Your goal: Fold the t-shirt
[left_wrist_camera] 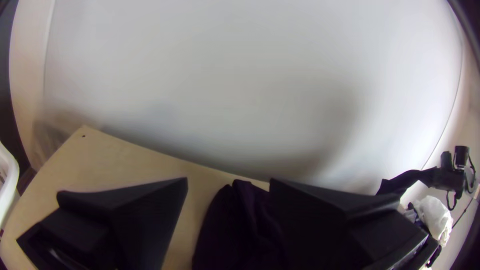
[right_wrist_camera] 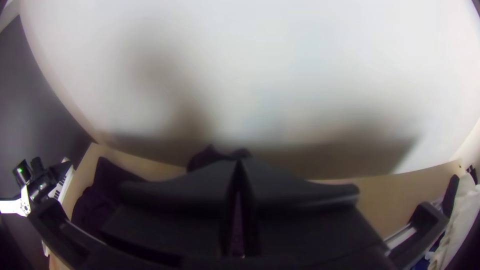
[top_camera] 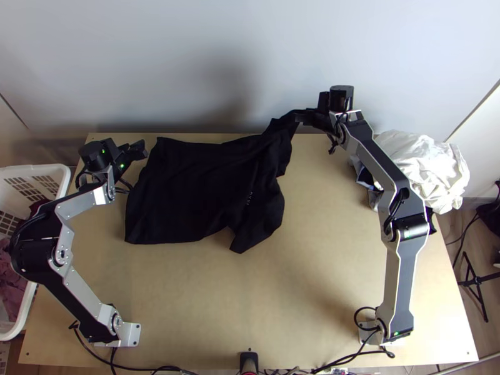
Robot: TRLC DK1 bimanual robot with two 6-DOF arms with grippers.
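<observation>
Where table [top_camera: 325,262] ends, wall [top_camera: 156,44], seemingly wooden floor [top_camera: 490,331]

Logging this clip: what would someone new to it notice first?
Probably the black t-shirt, dark against the pale table, with one part drawn up off its far edge into the right gripper. Next, the left gripper, its fingers apart near the shirt's far left corner. After those, the bright heap of white cloth at the table's right side, in the top view.
</observation>
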